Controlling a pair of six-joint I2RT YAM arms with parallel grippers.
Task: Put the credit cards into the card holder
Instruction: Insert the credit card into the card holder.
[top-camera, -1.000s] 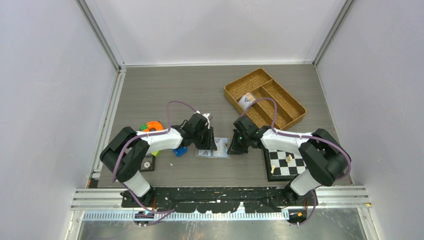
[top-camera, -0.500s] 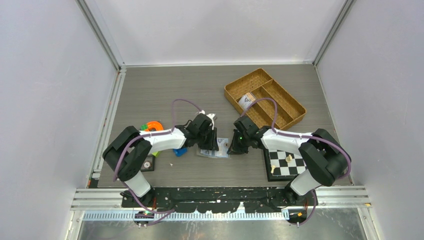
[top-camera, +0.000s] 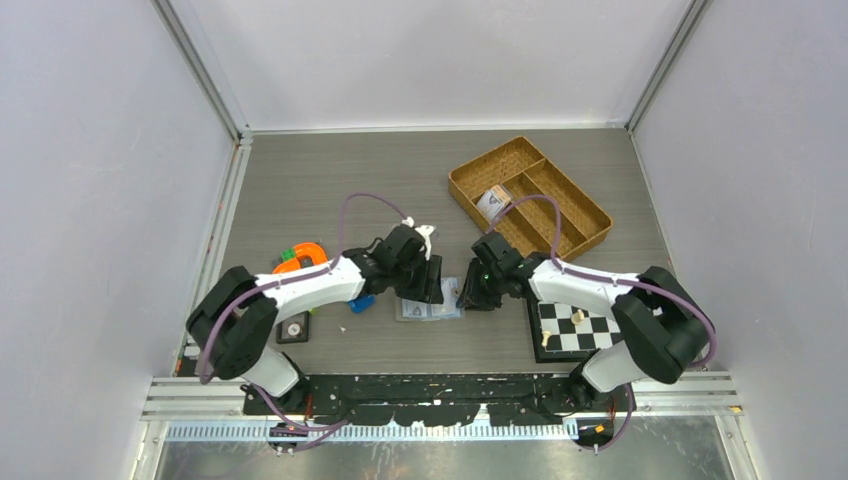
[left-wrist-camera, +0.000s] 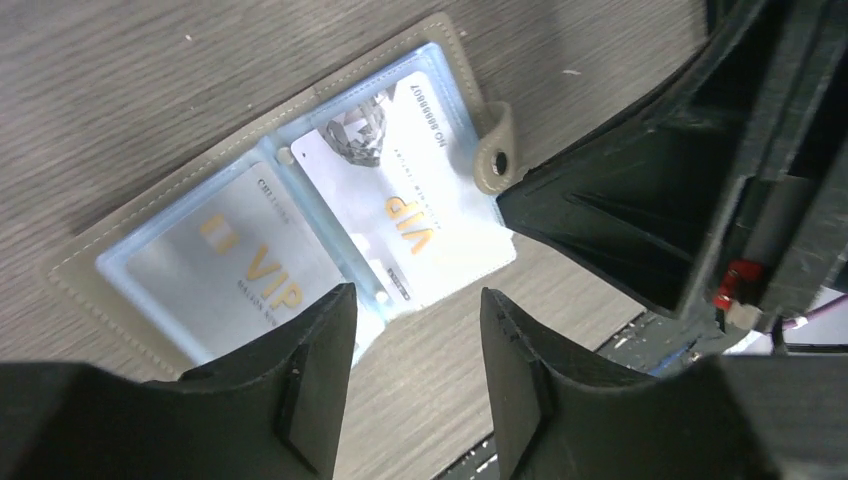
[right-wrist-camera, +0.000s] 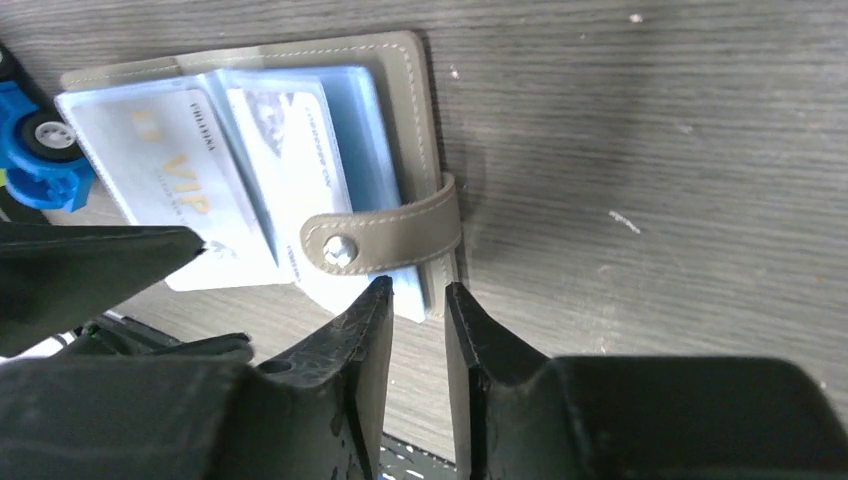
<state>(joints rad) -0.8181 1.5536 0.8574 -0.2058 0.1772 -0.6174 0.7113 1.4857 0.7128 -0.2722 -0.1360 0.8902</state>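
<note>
The card holder (top-camera: 430, 310) lies open and flat on the table between my two grippers. Its grey rim (left-wrist-camera: 185, 192) frames light blue sleeves, and the snap tab (left-wrist-camera: 492, 150) sticks out at one side. Two pale credit cards with gold "VIP" lettering sit in the sleeves, one (left-wrist-camera: 240, 260) on the left half and one (left-wrist-camera: 420, 200) on the right half. My left gripper (left-wrist-camera: 415, 300) hovers open at the holder's near edge, with nothing between its fingers. My right gripper (right-wrist-camera: 417, 290) stands narrowly open just below the tab (right-wrist-camera: 385, 235), beside the holder's rim (right-wrist-camera: 408, 120), holding nothing.
A wicker basket (top-camera: 520, 143) with a small packet (top-camera: 492, 201) stands at the back right. A chessboard (top-camera: 560, 342) with pieces lies under the right arm. A blue toy car (top-camera: 360, 302), an orange item (top-camera: 305, 255) and a black tile with a dial (top-camera: 294, 327) lie to the left.
Both grippers have opened: the right went from shut to a narrow gap, and the left widened. The left arm has stretched slightly to the right, and the holder stays flat on the table.
</note>
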